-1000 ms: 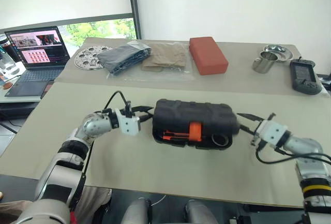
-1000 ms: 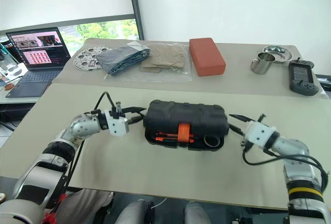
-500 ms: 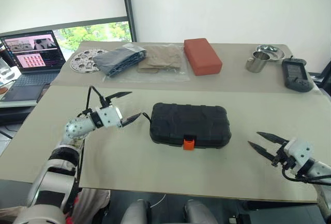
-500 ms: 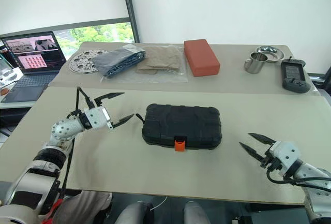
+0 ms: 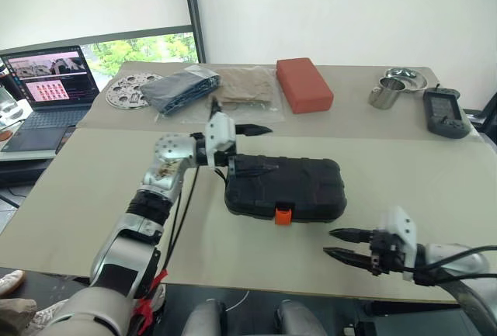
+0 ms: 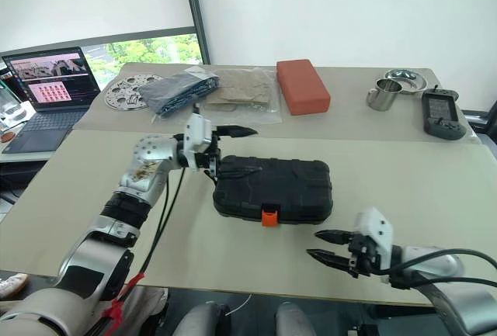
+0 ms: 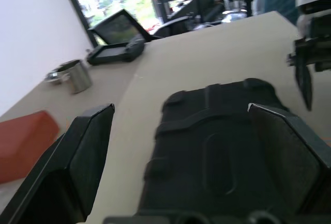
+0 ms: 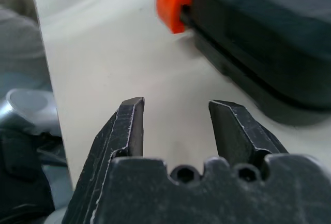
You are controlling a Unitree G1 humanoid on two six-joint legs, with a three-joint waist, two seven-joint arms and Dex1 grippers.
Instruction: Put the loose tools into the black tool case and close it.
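Note:
The black tool case (image 5: 283,187) lies shut in the middle of the table, its orange latch (image 5: 283,215) facing me. The loose tools are out of view. My left gripper (image 5: 260,148) hovers open over the case's left end, pointing right, one finger (image 7: 77,157) on each side of the lid (image 7: 217,151) in the left wrist view. My right gripper (image 5: 332,243) is open and empty near the front table edge, right of the latch (image 8: 173,1), pointing left; its fingers (image 8: 126,125) frame bare table.
Along the back stand a red block (image 5: 304,84), a steel cup (image 5: 383,93), a steel bowl (image 5: 408,78) and a dark grey handheld device (image 5: 445,112). Plastic bags (image 5: 186,88) and a perforated disc (image 5: 128,89) lie back left. A laptop (image 5: 46,88) stands far left.
The case lid, ajar a second ago, is down. My left gripper opened wide and swung right and up over the case's left end. My right gripper drew back, then moved left along the front edge.

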